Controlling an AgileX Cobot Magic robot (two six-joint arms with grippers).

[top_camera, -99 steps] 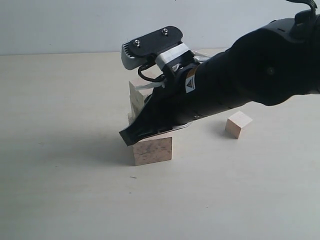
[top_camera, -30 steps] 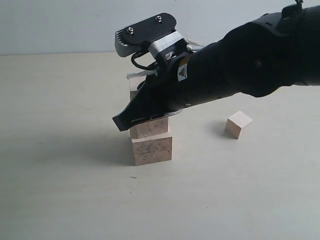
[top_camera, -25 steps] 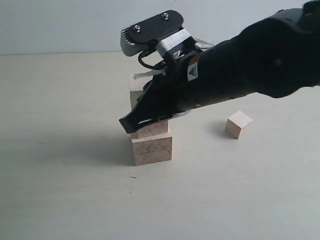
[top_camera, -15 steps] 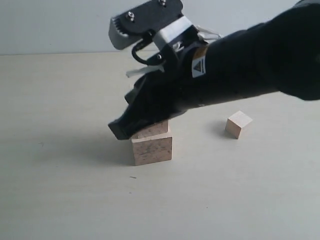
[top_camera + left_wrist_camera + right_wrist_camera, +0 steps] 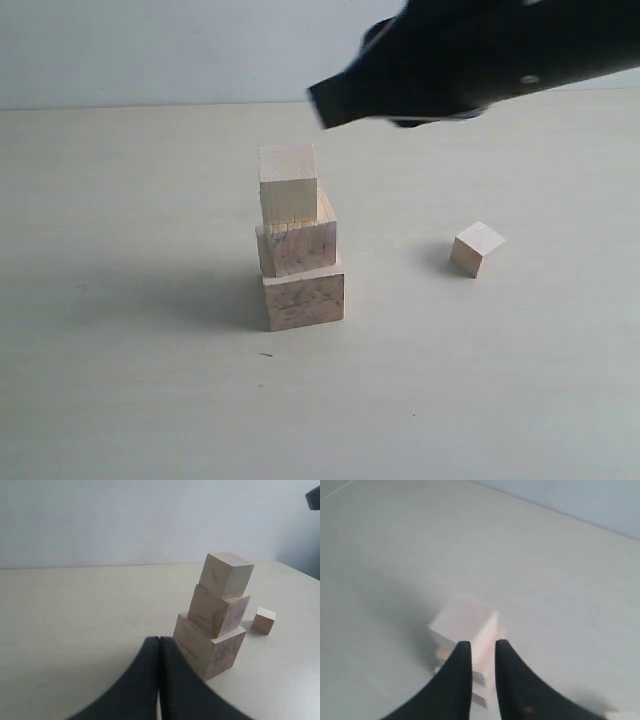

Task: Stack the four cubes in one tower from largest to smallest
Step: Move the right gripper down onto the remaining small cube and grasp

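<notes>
Three pale wooden cubes stand as a tower: the largest cube with dark mottled marks at the bottom, a mid-size cube on it, and a smaller cube on top, offset to the left. The smallest cube lies alone on the table to the right. My right gripper hangs above and to the right of the tower, open and empty, and its wrist view looks down on the top cube. My left gripper is shut and empty, held back from the tower.
The beige table carries nothing else in view. The black right arm crosses the upper right of the exterior view. A pale wall runs behind the table. The left arm is outside the exterior view.
My right gripper has let go and lifted up and to the right, off the tower. The three stacked cubes now stand uncovered. The small cube has not moved.
</notes>
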